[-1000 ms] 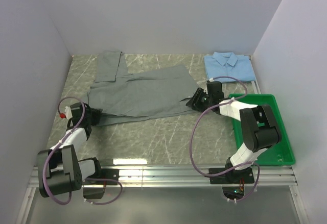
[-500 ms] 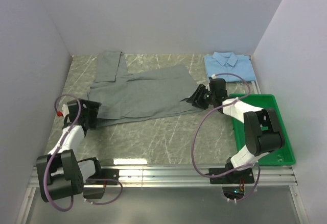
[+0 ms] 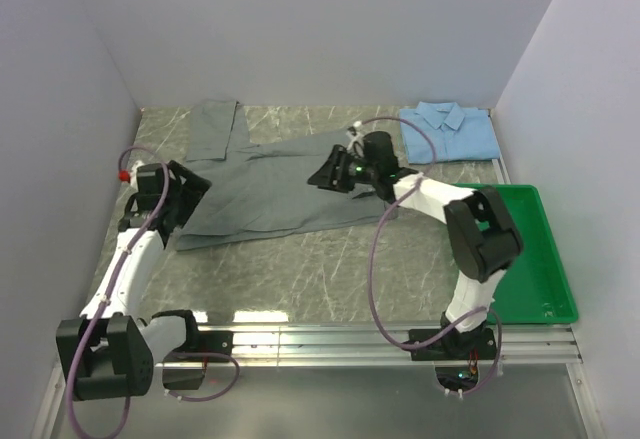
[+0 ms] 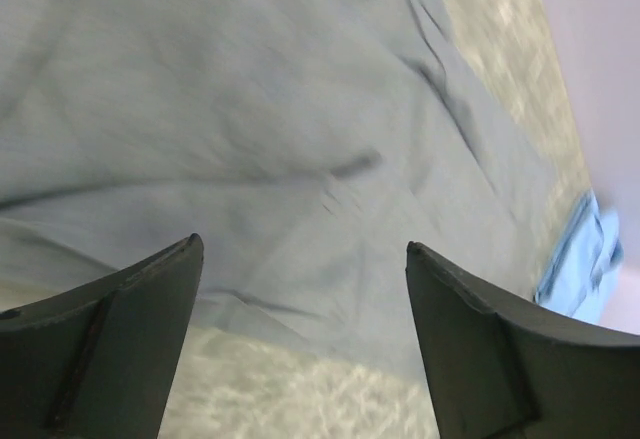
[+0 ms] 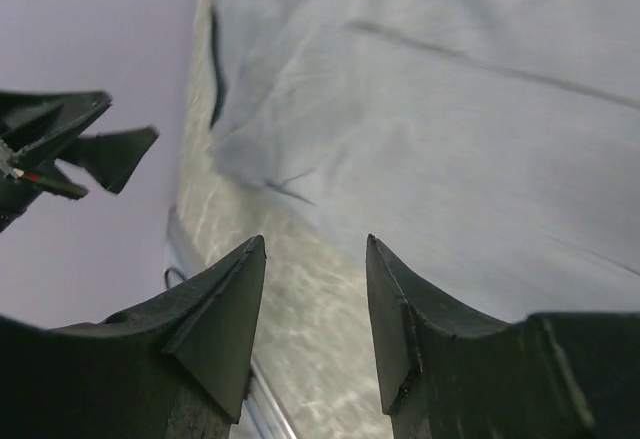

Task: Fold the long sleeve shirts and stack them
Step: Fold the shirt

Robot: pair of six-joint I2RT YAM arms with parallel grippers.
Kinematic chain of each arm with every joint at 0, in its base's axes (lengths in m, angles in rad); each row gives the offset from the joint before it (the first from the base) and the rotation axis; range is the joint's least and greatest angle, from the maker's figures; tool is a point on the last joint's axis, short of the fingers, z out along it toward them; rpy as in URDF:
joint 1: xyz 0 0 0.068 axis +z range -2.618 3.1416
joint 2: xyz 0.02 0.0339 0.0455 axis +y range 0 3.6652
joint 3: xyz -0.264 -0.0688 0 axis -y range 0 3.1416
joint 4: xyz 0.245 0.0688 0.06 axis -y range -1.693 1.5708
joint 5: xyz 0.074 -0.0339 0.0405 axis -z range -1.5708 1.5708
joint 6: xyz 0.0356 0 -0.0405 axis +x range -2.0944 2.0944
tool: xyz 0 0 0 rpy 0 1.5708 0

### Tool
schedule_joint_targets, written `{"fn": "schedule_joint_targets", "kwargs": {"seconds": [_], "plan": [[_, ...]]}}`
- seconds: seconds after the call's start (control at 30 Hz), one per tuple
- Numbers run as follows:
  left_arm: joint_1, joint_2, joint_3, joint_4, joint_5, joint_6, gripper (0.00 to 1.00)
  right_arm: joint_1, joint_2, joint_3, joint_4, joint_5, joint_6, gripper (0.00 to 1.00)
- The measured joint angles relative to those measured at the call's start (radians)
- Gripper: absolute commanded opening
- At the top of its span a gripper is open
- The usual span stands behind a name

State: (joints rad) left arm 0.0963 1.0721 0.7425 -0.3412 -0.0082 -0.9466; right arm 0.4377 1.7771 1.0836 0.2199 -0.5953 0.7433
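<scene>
The left gripper's (image 4: 300, 249) dark fingers (image 4: 130, 329) stand spread wide with nothing between them, hanging above the left part of the plain grey long-sleeve cloth shirt (image 3: 270, 194). The right gripper's (image 5: 315, 244) fingers (image 5: 215, 329) are parted less widely and are also empty. Bare cloth and table show through the gap, and the gripper hovers over the right-middle of the same shirt.

The grey shirt lies spread across the middle of the marble-patterned table (image 3: 300, 269), reaching towards the left edge. One sleeve is stretched out to the far edge near the far left corner. The light blue collared cloth shirt (image 3: 450, 131) sits folded into a neat rectangle in the far right corner.

The step in hand looks like folding the grey shirt, with the blue one seemingly finished. Next, each gripper would need to come down and pinch a hem or sleeve. They should lift together so the cloth turns over onto the body without bunching.

The green plastic tray (image 3: 540, 259) lies along the right edge. The part of it not hidden by the right arm holds nothing.
</scene>
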Motion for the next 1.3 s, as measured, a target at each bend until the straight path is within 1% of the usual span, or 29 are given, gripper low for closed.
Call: {"fn": "schedule_joint_targets", "kwargs": {"seconds": [0.1,0.17,0.23,0.33,0.43,0.5,0.6,0.7,0.87,0.97,1.07,1.17,1.3], "plan": [[-0.058,0.007,-0.001,0.032,0.028,0.003,0.81,0.068,0.095,0.071,0.041,-0.027,0.038,0.53],[-0.082,0.022,-0.017,0.093,0.057,-0.001,0.79,0.1,0.158,0.099,0.083,-0.042,0.069,0.53],[-0.117,0.067,-0.043,0.173,0.082,-0.014,0.79,0.117,0.214,0.111,0.119,-0.055,0.1,0.53],[-0.166,0.182,-0.084,0.292,0.129,-0.043,0.76,0.125,0.295,0.112,0.154,-0.065,0.144,0.53],[-0.172,0.287,-0.142,0.369,0.15,-0.084,0.75,0.117,0.348,0.104,0.18,-0.066,0.17,0.53],[-0.151,0.328,-0.194,0.407,0.151,-0.113,0.75,0.1,0.363,0.079,0.204,-0.068,0.185,0.53],[-0.098,0.315,-0.257,0.504,0.179,-0.167,0.75,0.051,0.36,0.02,0.268,-0.091,0.214,0.53],[-0.031,0.287,-0.308,0.555,0.194,-0.205,0.75,-0.018,0.341,-0.042,0.325,-0.113,0.231,0.53],[0.055,0.207,-0.349,0.529,0.158,-0.218,0.75,-0.156,0.281,-0.125,0.339,-0.114,0.219,0.52],[0.081,0.164,-0.346,0.489,0.126,-0.206,0.76,-0.227,0.246,-0.142,0.299,-0.093,0.184,0.52],[0.083,0.144,-0.311,0.441,0.117,-0.179,0.77,-0.277,0.208,-0.142,0.246,-0.071,0.145,0.52],[0.06,0.143,-0.243,0.42,0.116,-0.15,0.77,-0.286,0.161,-0.14,0.2,-0.054,0.106,0.52],[-0.051,0.17,-0.126,0.447,0.118,-0.109,0.75,-0.279,0.121,-0.126,0.183,-0.053,0.096,0.52]]}}
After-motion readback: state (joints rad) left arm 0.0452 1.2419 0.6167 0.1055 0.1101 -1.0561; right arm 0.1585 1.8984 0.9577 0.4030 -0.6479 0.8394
